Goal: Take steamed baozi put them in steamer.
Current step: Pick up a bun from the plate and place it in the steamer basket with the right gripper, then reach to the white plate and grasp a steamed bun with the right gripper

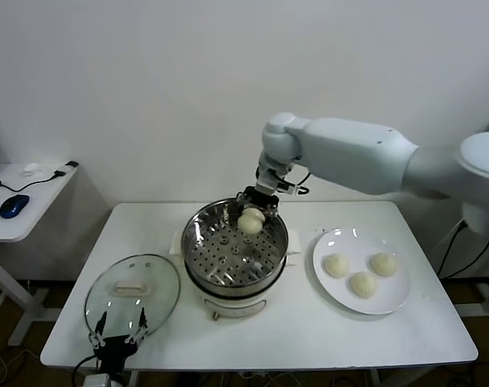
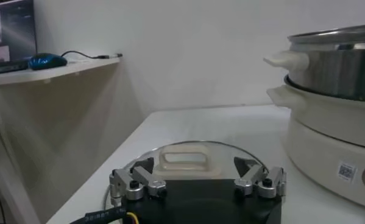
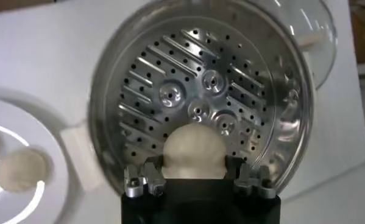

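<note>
In the head view, the steamer is standing in the middle of the white worktop. The right end effector is hanging over the far rim of the steamer and is gripping one steamed baozi between its fingers, above the perforated tray. Three more baozi are lying on a white plate, which is sitting just beside the steamer on the robot's right. A glass lid with a white handle is lying flat on the worktop on the other side of the steamer, toward the near edge. The left end effector is waiting at the near edge of this lid with its fingers spread wide and holding nothing. A small side table with a blue mouse is standing well apart from the steamer, beyond the lid.

In the left wrist view, the left end effector is showing its fingers wide apart, and the lid handle is lying just beyond them. The steamer is rising near it on its cream base.

In the right wrist view, the right end effector is clamping the baozi over the perforated tray of the steamer. The plate with one baozi and part of a second is appearing beside the steamer.
</note>
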Controlling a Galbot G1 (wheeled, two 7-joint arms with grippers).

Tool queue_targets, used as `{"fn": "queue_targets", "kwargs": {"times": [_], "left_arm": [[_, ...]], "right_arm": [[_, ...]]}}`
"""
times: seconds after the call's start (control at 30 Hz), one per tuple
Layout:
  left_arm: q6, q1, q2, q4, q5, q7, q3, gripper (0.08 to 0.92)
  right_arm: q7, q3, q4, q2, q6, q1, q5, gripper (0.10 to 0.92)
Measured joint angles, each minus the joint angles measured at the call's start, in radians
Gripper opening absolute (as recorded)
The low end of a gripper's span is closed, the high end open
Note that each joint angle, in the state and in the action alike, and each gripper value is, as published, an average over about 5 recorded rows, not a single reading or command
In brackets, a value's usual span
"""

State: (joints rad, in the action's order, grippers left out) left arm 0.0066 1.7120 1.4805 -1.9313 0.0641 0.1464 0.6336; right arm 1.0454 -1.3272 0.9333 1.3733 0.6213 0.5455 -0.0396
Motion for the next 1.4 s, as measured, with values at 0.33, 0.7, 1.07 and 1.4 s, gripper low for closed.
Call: {"fn": "queue_targets", "kwargs": {"times": [0.33, 0.7, 1.07, 1.4], "left_arm": [[-0.005, -0.002, -0.001, 0.006, 0.001, 0.003, -0.001, 0.823], [-0.010, -0.001, 0.000, 0.011, 0.002, 0.013, -0.007, 0.823], [-0.009, 0.006, 0.008, -0.001, -0.011, 0.011, -0.019, 0.823], [-0.010, -0.004, 0.004, 0.011, -0.014, 0.011, -0.025, 0.823]], "right_arm": [[-0.016, 0.069, -0.208, 0.120, 0.109, -0.103, -0.113, 0.679], [-0.017, 0.074, -0.295, 0.162, 0.158, -0.116, -0.092, 0.805], [0.074, -0.104, -0.176, 0.036, 0.053, 0.092, 0.312, 0.823], [0.050, -0.360, 0.073, -0.304, -0.298, 0.261, 0.554, 0.823]]}}
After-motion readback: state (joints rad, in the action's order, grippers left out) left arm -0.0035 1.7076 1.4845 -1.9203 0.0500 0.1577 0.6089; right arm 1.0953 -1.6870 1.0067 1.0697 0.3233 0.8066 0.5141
